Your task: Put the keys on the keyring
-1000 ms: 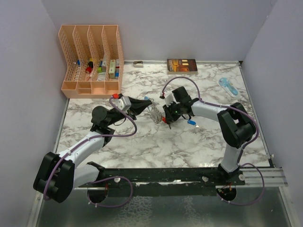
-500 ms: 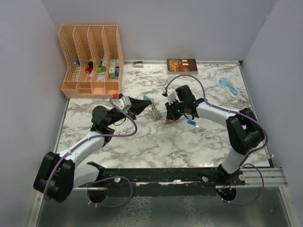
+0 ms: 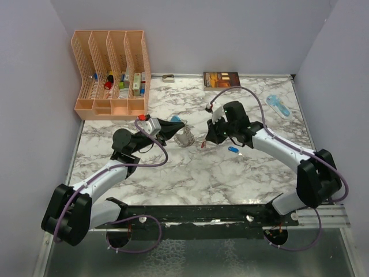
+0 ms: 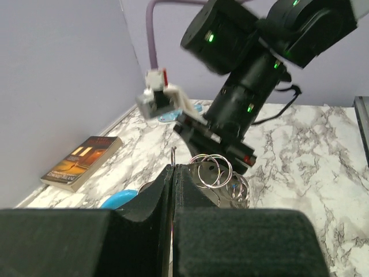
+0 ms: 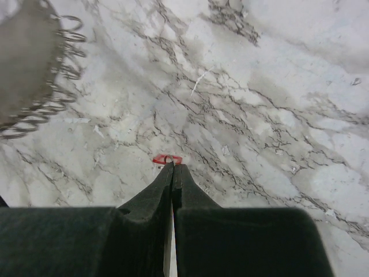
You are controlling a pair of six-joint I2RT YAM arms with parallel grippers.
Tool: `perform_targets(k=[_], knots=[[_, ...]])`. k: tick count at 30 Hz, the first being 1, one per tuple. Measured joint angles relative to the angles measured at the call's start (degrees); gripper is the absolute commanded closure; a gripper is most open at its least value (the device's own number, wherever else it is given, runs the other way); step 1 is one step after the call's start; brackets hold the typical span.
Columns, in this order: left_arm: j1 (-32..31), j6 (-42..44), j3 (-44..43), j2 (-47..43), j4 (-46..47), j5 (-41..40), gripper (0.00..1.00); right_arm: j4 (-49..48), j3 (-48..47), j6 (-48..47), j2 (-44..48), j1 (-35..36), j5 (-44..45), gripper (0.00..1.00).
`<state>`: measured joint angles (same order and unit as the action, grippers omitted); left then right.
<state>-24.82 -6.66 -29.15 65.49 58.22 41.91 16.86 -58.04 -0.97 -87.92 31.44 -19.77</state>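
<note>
Marble table (image 3: 230, 179) bearing peach organizer (image 3: 109, 69), book (image 3: 221, 79), blue key (image 3: 233, 149)

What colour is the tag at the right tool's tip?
Red small plastic key tag; clearest in right wrist view.

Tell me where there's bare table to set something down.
Bare marble runs wide along the near side, in front of the blue key, and between the organizer and book. The middle is crowded: left gripper, keyring, right gripper, red key.

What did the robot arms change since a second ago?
The right claw pinched shut on the red key, and its arm swung out to the right. The left claw kept holding the keyring; the blue key stayed on the table.
</note>
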Motion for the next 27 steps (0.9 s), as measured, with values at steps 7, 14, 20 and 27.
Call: perform_targets(k=[7,14,20,27], knots=[[0.0,1.7,0.0,1.0,0.2,0.3,1.0,3.3,-5.2,0.6,9.9,-0.1,0.8,0.99],[0.0,2.3,0.0,2.0,0.5,0.9,1.0,4.5,-12.8,0.6,13.0,-0.1,0.7,0.99],[0.0,1.3,0.0,2.1,1.8,1.5,1.0,4.7,-13.9,0.1,13.0,-0.1,0.3,0.99],[-0.4,0.3,-0.1,2.6,2.9,1.5,1.0,3.8,-14.7,0.3,12.6,0.0,-2.7,0.99]])
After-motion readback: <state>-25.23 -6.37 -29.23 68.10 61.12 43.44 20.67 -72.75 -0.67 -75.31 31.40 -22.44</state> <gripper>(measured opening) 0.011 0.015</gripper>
